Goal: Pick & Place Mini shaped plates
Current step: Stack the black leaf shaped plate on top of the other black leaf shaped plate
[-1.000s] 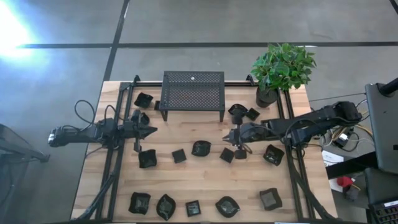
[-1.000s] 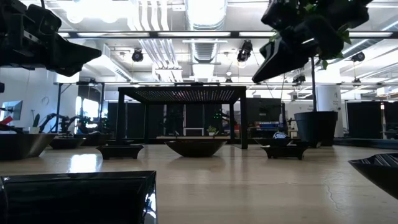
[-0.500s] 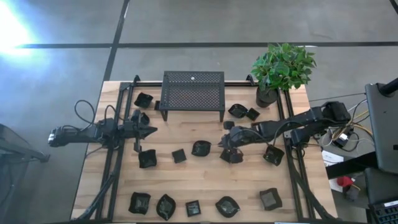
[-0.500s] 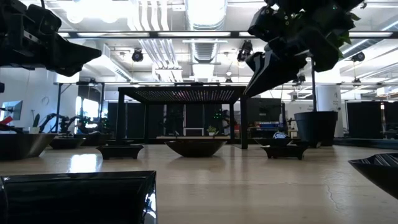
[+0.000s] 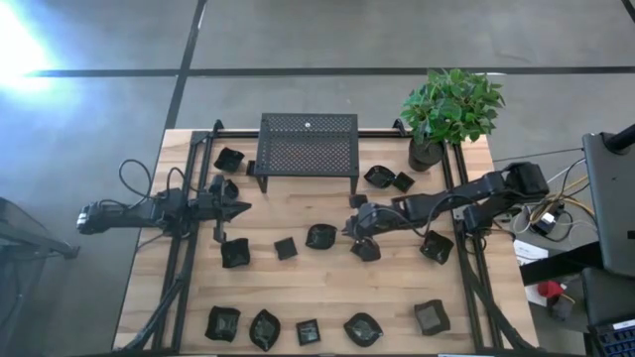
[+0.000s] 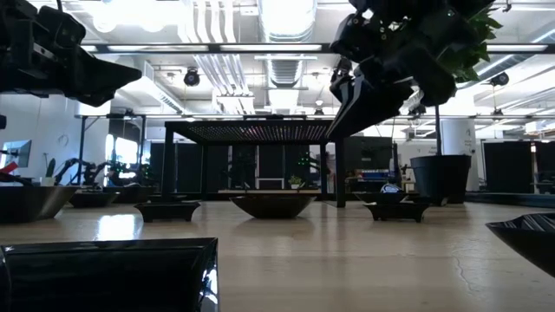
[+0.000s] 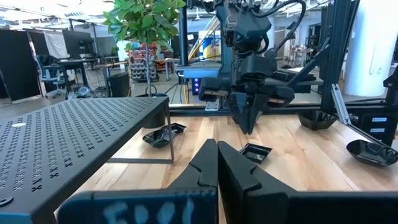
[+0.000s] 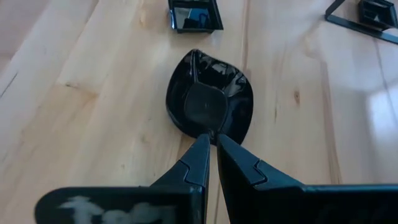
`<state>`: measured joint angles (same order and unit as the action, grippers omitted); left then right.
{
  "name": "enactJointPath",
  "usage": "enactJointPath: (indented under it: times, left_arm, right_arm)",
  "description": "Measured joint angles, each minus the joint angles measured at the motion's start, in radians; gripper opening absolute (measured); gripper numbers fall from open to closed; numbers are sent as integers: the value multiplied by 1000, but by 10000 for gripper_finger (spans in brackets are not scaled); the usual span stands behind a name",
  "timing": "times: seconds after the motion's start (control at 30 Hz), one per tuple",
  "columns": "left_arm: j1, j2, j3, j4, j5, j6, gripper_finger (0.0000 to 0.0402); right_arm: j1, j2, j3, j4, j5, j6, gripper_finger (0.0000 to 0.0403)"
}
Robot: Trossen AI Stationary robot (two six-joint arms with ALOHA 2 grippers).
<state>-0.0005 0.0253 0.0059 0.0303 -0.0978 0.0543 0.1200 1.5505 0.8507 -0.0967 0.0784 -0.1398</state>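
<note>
Several mini shaped plates, small glossy black dishes, lie scattered flat on the wooden table. A leaf-like one rests near the table's middle, with a small square one to its left. My right gripper hangs above the table just right of the leaf-like plate, slanting down toward it, fingers shut with nothing between them. The low view shows it well clear of the tabletop. My left gripper waits shut and level at the table's left.
A black perforated stand is at the far middle, a potted plant at the far right. More plates line the near edge; others lie by the stand and under my right arm. Black frame rails run along both sides.
My right gripper has gone toward the table's left edge and somewhat down, closing on the leaf-like plate in the middle, and has tipped a little further downward. Its fingers have stayed shut. No plate has moved.
</note>
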Motion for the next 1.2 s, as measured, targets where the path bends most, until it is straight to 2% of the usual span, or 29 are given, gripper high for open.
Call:
enactJointPath:
  times: [0.7,1.07,1.2]
  left_arm:
    - [0,10,0,0,-1,3,0]
    - [0,10,0,0,-1,3,0]
    - [0,10,0,0,-1,3,0]
  right_arm:
    - [2,40,75,-87,-5,32,20]
    - [2,40,73,-80,-5,-10,78]
    - [2,71,72,-28,-60,-50,86]
